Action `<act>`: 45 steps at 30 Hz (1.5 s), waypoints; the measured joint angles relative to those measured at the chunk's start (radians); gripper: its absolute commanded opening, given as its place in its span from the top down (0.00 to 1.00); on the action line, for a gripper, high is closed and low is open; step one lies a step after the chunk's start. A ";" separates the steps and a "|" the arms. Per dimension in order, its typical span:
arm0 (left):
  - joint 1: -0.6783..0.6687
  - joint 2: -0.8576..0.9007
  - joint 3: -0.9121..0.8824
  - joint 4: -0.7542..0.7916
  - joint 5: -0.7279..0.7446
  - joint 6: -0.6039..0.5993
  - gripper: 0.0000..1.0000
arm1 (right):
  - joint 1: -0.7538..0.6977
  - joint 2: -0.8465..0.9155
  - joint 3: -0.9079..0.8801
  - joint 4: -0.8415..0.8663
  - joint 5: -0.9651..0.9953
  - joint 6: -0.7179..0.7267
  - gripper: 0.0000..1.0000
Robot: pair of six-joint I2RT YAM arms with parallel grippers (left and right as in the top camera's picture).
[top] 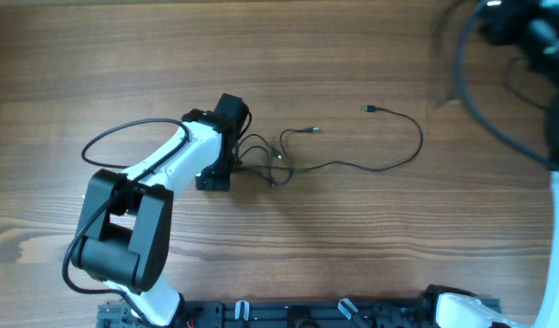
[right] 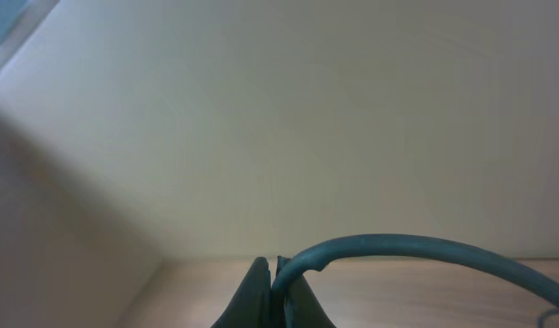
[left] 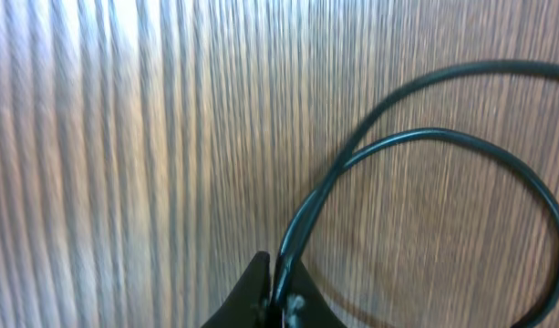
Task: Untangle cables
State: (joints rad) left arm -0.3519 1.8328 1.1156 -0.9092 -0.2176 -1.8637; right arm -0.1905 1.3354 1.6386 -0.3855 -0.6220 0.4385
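A tangle of thin black cables [top: 272, 162] lies at the table's middle. One cable [top: 402, 155] runs right and curls back to a plug [top: 369, 108]; a shorter end [top: 308, 130] points right. My left gripper [top: 232, 157] sits at the tangle's left edge, shut on a dark cable [left: 370, 164] that loops over the wood ahead of the fingers [left: 277, 296]. My right gripper [top: 500, 20] is raised high at the far right, blurred, shut [right: 277, 273] on a thick dark cable [right: 416, 248] that arcs down [top: 463, 77].
The table is bare wood [top: 352, 246]. The left arm's own black hose [top: 106, 138] loops over the table at the left. A pale wall [right: 306, 118] fills the right wrist view. The arm mounts [top: 306, 314] line the front edge.
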 measured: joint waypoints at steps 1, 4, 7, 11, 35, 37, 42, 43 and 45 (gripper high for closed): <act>0.002 0.000 0.000 -0.008 -0.010 0.002 0.85 | -0.067 0.000 0.000 -0.003 0.029 -0.017 0.95; 0.002 0.000 0.000 -0.016 -0.026 0.002 0.60 | -0.191 0.001 0.000 -0.058 0.182 -0.078 0.96; 0.002 0.000 0.000 -0.019 -0.034 0.008 0.00 | -0.264 0.014 0.001 -0.162 0.386 -0.127 0.95; 0.002 0.000 0.000 -0.019 -0.038 0.004 0.00 | -0.323 0.072 0.001 -0.269 0.571 -0.150 0.95; 0.002 0.000 0.000 -0.019 -0.040 0.004 0.00 | -0.597 0.610 0.000 -0.197 0.739 -0.162 0.91; 0.002 0.000 0.000 -0.019 -0.040 0.004 0.00 | -0.607 0.674 -0.002 -0.217 0.739 -0.164 0.89; 0.002 0.000 0.000 -0.019 -0.040 0.004 0.00 | -0.625 0.739 -0.005 -0.241 0.739 -0.175 0.00; 0.002 0.000 0.000 -0.019 -0.040 0.004 0.00 | -0.625 0.743 -0.006 -0.248 0.739 -0.172 0.00; 0.002 0.000 0.000 -0.019 -0.040 0.004 0.00 | -0.625 0.743 -0.007 -0.289 0.740 -0.168 0.00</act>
State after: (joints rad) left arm -0.3504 1.8328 1.1156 -0.9279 -0.2573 -1.8599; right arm -0.8154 2.0789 1.6314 -0.6746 0.1177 0.2703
